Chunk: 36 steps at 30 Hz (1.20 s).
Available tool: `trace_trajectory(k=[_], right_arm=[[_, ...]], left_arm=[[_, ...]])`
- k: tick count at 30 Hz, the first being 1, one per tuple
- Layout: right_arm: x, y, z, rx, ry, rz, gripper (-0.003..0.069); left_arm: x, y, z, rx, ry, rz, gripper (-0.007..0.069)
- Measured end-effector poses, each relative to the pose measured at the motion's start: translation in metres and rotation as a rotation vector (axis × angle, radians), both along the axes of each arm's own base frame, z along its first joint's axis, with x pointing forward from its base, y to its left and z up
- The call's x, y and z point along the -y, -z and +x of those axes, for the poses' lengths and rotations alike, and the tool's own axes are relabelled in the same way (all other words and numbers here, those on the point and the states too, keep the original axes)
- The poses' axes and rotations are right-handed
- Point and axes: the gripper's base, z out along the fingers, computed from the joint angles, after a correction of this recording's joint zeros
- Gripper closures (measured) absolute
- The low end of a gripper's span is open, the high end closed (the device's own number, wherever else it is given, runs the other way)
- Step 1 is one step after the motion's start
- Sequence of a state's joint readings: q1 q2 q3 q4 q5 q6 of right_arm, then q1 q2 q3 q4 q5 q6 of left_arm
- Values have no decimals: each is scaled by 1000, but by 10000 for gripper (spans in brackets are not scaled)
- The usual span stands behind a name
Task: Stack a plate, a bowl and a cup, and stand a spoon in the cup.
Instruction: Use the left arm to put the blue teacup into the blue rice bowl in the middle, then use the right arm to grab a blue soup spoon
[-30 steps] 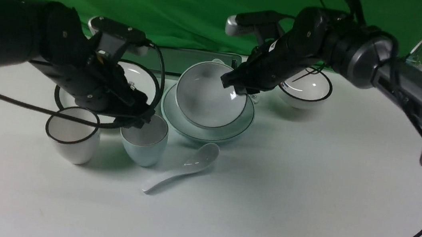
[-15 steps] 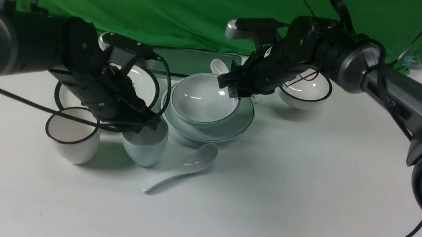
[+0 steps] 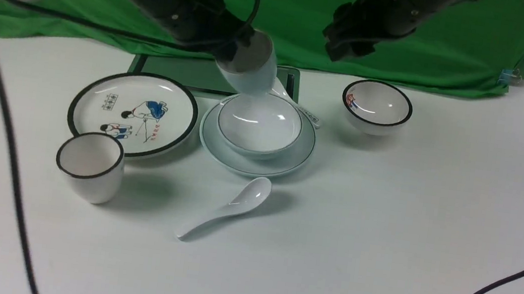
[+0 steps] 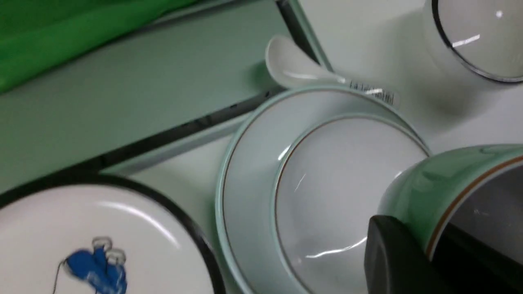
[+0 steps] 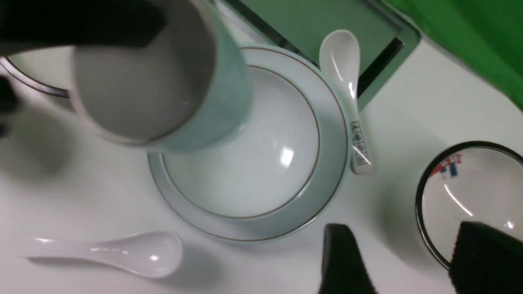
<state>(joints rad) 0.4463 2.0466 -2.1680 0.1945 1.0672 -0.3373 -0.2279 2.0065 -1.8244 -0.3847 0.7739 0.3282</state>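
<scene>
The pale blue-green bowl (image 3: 259, 126) sits level on the matching plate (image 3: 290, 158) at mid-table. My left gripper (image 3: 233, 52) is shut on the rim of the pale blue-green cup (image 3: 251, 68), one finger inside and one outside. It holds the cup tilted in the air just above the bowl's far side. The left wrist view shows the cup (image 4: 429, 192) over the bowl (image 4: 339, 183). The plain white spoon (image 3: 230, 205) lies on the table in front of the plate. My right gripper (image 3: 337, 46) is open and empty, raised high behind and right of the bowl.
A black-rimmed cartoon plate (image 3: 134, 111) and a black-rimmed cup (image 3: 88, 165) stand left of the stack. A black-rimmed bowl (image 3: 377, 106) stands to the right. A marked spoon (image 3: 303, 112) lies behind the bowl, by a green tray (image 3: 186, 70). A cable (image 3: 489, 290) crosses the front right.
My left gripper lifted the cup off the table and carried it up and right over the bowl. My right gripper let go of the bowl, now level on the plate, and rose away.
</scene>
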Motion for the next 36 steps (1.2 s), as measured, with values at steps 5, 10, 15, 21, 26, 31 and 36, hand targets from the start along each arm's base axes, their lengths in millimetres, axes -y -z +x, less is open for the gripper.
trace_trajectory(k=[5, 10, 15, 21, 26, 31, 36], right_arm=[[2, 11, -4, -83, -7, -49, 266], [3, 20, -6, -120, -11, -72, 266], [4, 23, -7, -124, -49, -99, 266], [0, 24, -12, -137, -136, -146, 260], [-18, 24, -22, -119, -245, -168, 223], [-31, 23, -31, -105, -306, -179, 211], [-47, 29, -45, -104, -430, -201, 210]], left_arm=[[16, 41, 30, -108, 53, 28, 624], [32, 73, 40, -180, 84, 101, 624], [38, 71, 38, -167, 80, 153, 586], [39, 62, 39, -173, 60, 151, 355], [31, 23, 28, -189, 47, 194, 169], [10, -36, 0, -112, -1, 290, 153], [-46, -69, -51, -145, -108, 305, 286]])
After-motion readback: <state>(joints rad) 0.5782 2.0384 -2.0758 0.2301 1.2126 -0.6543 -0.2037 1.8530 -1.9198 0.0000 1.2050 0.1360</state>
